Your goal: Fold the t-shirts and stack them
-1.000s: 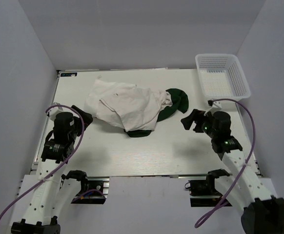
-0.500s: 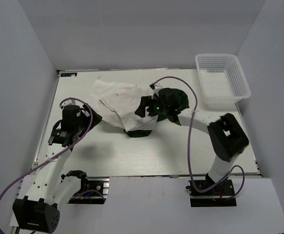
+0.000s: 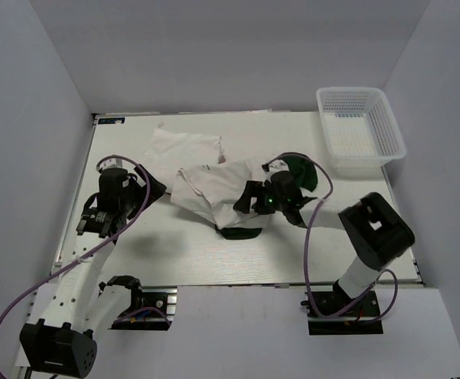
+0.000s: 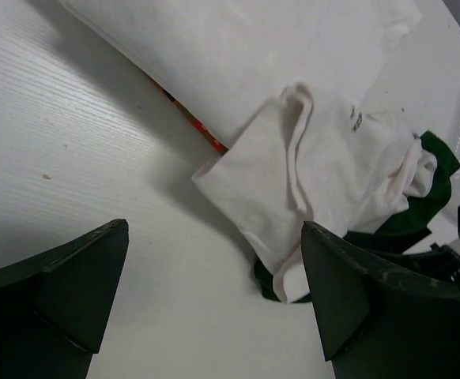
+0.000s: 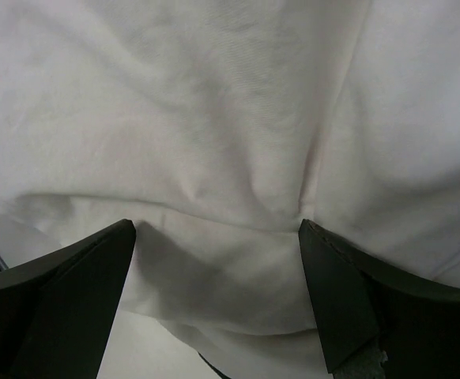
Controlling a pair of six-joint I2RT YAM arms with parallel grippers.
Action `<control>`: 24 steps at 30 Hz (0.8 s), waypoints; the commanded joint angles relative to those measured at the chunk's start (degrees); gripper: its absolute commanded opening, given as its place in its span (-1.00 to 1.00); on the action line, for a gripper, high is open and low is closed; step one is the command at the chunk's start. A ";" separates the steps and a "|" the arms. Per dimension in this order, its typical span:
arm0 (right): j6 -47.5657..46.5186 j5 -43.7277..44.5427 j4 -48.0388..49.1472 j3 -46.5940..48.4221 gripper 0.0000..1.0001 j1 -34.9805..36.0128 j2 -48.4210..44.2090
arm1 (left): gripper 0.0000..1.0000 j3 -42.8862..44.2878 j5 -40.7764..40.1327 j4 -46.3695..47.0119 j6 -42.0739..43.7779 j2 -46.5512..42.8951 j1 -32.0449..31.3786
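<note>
A crumpled cream-white t-shirt (image 3: 214, 185) with dark green sleeves (image 3: 303, 170) lies mid-table. A plain white t-shirt (image 3: 184, 144) lies flatter behind it to the left, and in the left wrist view an orange-red edge (image 4: 184, 109) peeks from under this white shirt (image 4: 254, 47). My right gripper (image 3: 246, 200) is open and pressed low over the cream shirt, whose cloth (image 5: 214, 158) fills the space between the jaws (image 5: 214, 225). My left gripper (image 3: 154, 188) is open and empty over bare table (image 4: 214, 229), just left of the cream shirt (image 4: 325, 166).
A white plastic lattice basket (image 3: 376, 118) stands at the back right corner. Grey walls enclose the table on three sides. Bare tabletop (image 3: 182, 253) stretches along the near edge and the left side.
My right arm swung from the right side onto the shirts, then drew back nearer and rightward. The cream shirt shifted with it, away from the white shirt. My left gripper moved slightly rightward.
</note>
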 commanded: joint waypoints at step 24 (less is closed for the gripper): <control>1.04 0.42 -28.33 -14.34 0.81 -4.92 -45.38 | 0.99 39.38 -16.94 -2.77 32.34 49.34 -24.92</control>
